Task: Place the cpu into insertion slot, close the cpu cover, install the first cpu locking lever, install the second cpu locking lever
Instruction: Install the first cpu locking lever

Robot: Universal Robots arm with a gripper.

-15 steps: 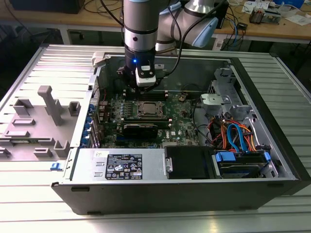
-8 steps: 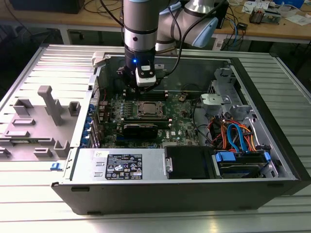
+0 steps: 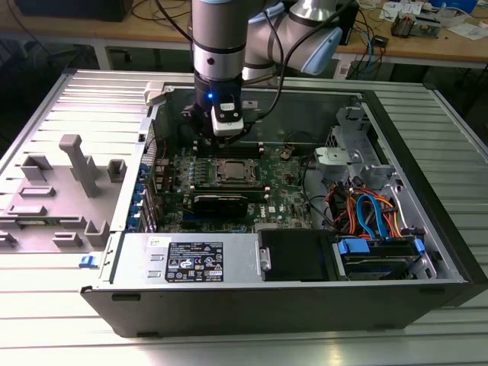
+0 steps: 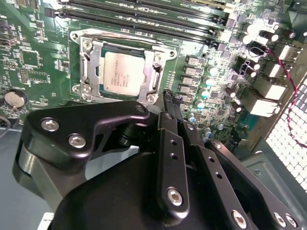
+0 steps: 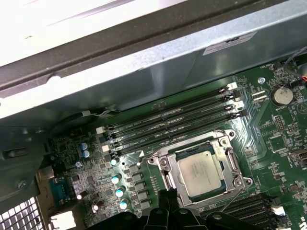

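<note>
Already the cpu [image 4: 123, 72] lies flat in the slot [image 4: 85, 45] with the cover [image 4: 154, 72] down over its edges, seemingly to pin it, while the gripper [image 4: 172, 98] hangs just beside the cover's corner, jaws pinched nearly together on nothing, perhaps for pressing.

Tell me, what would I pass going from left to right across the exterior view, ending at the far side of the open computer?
Grey plastic holders → silver chip → blue and orange cables → black side wall of the case.
</note>
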